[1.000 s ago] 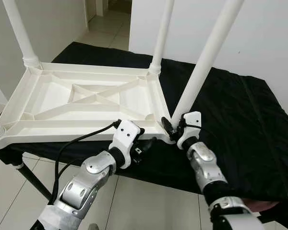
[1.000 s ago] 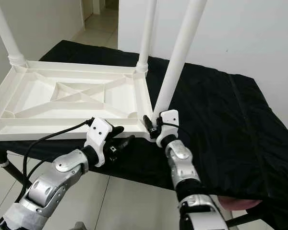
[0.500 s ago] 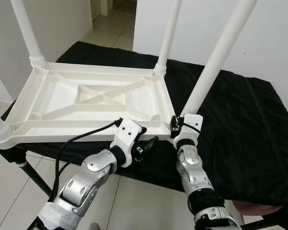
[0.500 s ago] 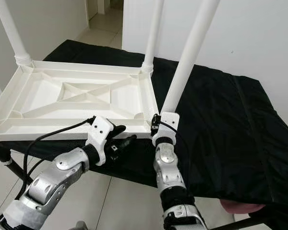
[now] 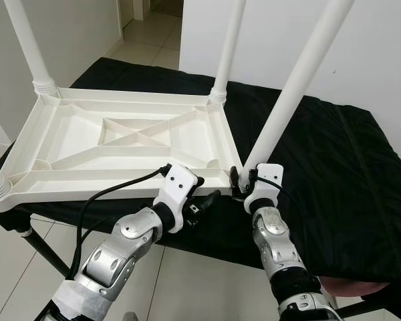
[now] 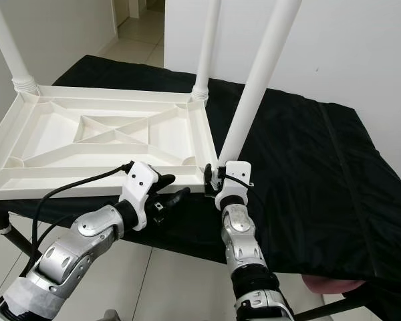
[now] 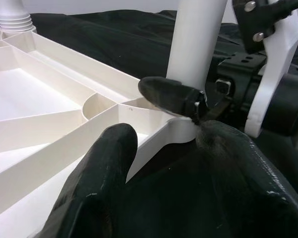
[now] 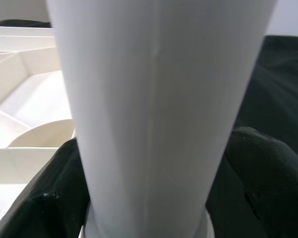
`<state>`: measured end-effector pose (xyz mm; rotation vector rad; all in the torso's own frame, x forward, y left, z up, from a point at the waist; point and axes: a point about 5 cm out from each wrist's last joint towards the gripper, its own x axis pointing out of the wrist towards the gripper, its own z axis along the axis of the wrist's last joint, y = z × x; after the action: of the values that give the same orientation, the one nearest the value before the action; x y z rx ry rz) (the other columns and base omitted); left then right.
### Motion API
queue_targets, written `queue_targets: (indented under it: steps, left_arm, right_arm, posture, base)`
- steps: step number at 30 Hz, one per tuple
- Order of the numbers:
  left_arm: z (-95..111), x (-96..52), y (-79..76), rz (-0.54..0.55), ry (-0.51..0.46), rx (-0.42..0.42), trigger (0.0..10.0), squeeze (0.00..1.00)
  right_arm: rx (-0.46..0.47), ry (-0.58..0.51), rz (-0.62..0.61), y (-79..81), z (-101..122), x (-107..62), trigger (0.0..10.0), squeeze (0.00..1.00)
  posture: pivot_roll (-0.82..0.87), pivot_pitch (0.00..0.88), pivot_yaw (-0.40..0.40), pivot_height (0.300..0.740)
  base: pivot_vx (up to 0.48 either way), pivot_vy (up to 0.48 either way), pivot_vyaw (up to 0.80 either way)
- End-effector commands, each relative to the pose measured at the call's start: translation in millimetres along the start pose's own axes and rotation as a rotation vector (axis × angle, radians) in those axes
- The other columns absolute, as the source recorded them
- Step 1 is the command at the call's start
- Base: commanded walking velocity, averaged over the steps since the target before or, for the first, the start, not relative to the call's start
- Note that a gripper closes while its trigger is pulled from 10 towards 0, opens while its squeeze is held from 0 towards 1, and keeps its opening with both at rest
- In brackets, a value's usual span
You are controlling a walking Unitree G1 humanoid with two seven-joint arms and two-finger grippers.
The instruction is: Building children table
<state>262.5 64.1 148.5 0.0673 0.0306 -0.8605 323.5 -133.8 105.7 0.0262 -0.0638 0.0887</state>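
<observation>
Right wrist view puts your right pincer (image 8: 149, 198) clenched around the near-corner leg (image 8: 154, 99); left pincer (image 7: 154, 163) released at its nine o'clock. Next, seat it upright.

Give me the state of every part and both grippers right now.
Tabletop: upside down on the black cloth, ribs up.
Near-right leg: standing in its corner socket, tilted.
Other three legs: standing in their sockets.
Right gripper: fingers around the near-right leg's base.
Left gripper: open, at the tabletop's near edge.
</observation>
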Motion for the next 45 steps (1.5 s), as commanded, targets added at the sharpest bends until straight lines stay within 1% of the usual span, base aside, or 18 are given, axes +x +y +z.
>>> queue_targets:
  steps: [1, 4, 8, 10, 11, 13, 14, 16, 19, 21, 23, 28, 29, 30, 31, 41, 42, 45]
  left_arm:
    - [-2, -0.3, -11.4, -0.172, 0.000, -0.003, 10.0, 0.00]
    - [-2, -0.6, -11.4, -0.170, 0.001, -0.004, 10.0, 0.00]
    - [-2, -1.1, -10.6, -0.166, 0.002, -0.004, 10.0, 0.00]
    - [-2, -1.2, -10.5, -0.166, 0.002, -0.004, 10.0, 0.00]
    - [-2, -1.2, -10.5, -0.166, 0.002, -0.004, 10.0, 0.00]
    - [-1, -1.2, -10.6, -0.169, 0.004, -0.002, 10.0, 0.00]
    - [-1, -1.2, -10.6, -0.169, 0.004, -0.002, 10.0, 0.00]
    - [-1, -0.9, -10.1, -0.170, 0.004, -0.001, 10.0, 0.00]
    - [0, -0.5, -9.6, -0.170, 0.002, 0.000, 10.0, 0.00]
    - [0, -0.5, -9.6, -0.170, 0.002, 0.000, 10.0, 0.00]
    - [0, -0.4, -9.8, -0.175, 0.003, 0.003, 10.0, 0.00]
    - [0, -0.3, -10.5, -0.183, 0.005, 0.006, 10.0, 0.00]
    - [0, -0.2, -10.7, -0.186, 0.005, 0.006, 10.0, 0.00]
    - [0, -0.2, -10.7, -0.186, 0.005, 0.006, 10.0, 0.00]
    - [0, 0.0, -10.7, -0.187, 0.004, 0.006, 10.0, 0.00]
    - [2, 0.8, -10.6, -0.185, -0.001, 0.001, 10.0, 0.00]
    - [2, 1.4, -11.0, -0.186, -0.002, -0.001, 10.0, 0.00]
    - [3, 2.6, -11.9, -0.189, -0.005, -0.004, 10.0, 0.00]
  right_arm:
    - [-0.026, -0.005, 0.055, -9.6, 2, 0.8, 10.0, 0.00]
    - [-0.040, -0.001, 0.100, -13.5, 3, 2.6, 10.0, 0.00]
    - [-0.102, 0.008, 0.241, -20.6, 5, 7.5, 10.0, 0.00]
    - [-0.109, 0.009, 0.264, -21.4, 5, 8.2, 10.0, 0.00]
    - [-0.109, 0.009, 0.264, -21.4, 5, 8.2, 10.0, 0.00]
    - [-0.120, 0.019, 0.374, -19.4, 6, 13.1, 10.0, 0.00]
    - [-0.120, 0.019, 0.374, -19.4, 6, 13.1, 10.0, 0.00]
    - [-0.128, 0.034, 0.469, -13.5, 7, 18.2, 10.0, 0.00]
    - [-0.133, 0.042, 0.514, -8.2, 8, 21.9, 10.0, 0.00]
    - [-0.133, 0.042, 0.514, -8.2, 8, 21.9, 10.0, 0.00]
    - [-0.141, 0.053, 0.548, -2.4, 9, 26.8, 10.0, 0.00]
    - [-0.145, 0.062, 0.561, 0.2, 9, 30.4, 10.0, 0.00]
    - [-0.145, 0.073, 0.564, 0.1, 8, 31.0, 4.8, 0.00]
    - [-0.145, 0.073, 0.564, 0.1, 8, 31.0, 4.8, 0.00]
    - [-0.138, 0.085, 0.570, -1.0, 6, 30.4, 0.0, 0.00]
    - [-0.120, 0.107, 0.595, -8.6, -1, 26.2, 0.0, 0.00]
    - [-0.113, 0.108, 0.573, -10.8, -1, 26.8, 10.0, 0.00]
    - [-0.100, 0.106, 0.525, -14.6, 0, 28.0, 10.0, 0.00]
  posture:
    - [-0.02, 0.000, -0.095, 0.740]
    - [-0.02, 0.000, -0.095, 0.740]
    - [-0.02, 0.000, -0.092, 0.740]
    - [-0.02, 0.000, -0.092, 0.740]
    - [-0.02, 0.000, -0.092, 0.740]
    - [-0.02, 0.000, -0.085, 0.740]
    - [-0.02, 0.000, -0.085, 0.740]
    - [-0.02, 0.000, -0.080, 0.740]
    - [-0.01, 0.000, -0.077, 0.740]
    - [-0.01, 0.000, -0.077, 0.740]
    - [-0.01, 0.000, -0.072, 0.740]
    - [-0.01, 0.000, -0.072, 0.740]
    - [-0.01, 0.000, -0.070, 0.740]
    - [-0.01, 0.000, -0.070, 0.740]
    - [-0.01, 0.000, -0.070, 0.740]
    - [-0.02, 0.000, -0.067, 0.740]
    - [-0.03, 0.000, -0.067, 0.740]
    - [-0.03, 0.000, -0.068, 0.740]
  base:
    - [0.000, 0.000, 0.00]
    - [0.000, 0.000, 0.00]
    - [0.000, 0.000, 0.00]
    - [0.000, 0.000, 0.00]
    - [0.000, 0.000, 0.00]
    - [0.000, 0.000, 0.00]
    - [0.000, 0.000, 0.00]
    - [0.000, 0.000, 0.00]
    - [0.000, 0.000, 0.00]
    - [0.000, 0.000, 0.00]
    - [0.000, 0.000, 0.00]
    - [0.000, 0.000, 0.00]
    - [0.000, 0.000, 0.00]
    - [0.000, 0.000, 0.00]
    - [0.000, 0.000, 0.00]
    - [0.000, 0.000, 0.00]
    - [0.000, 0.000, 0.00]
    - [0.000, 0.000, 0.00]
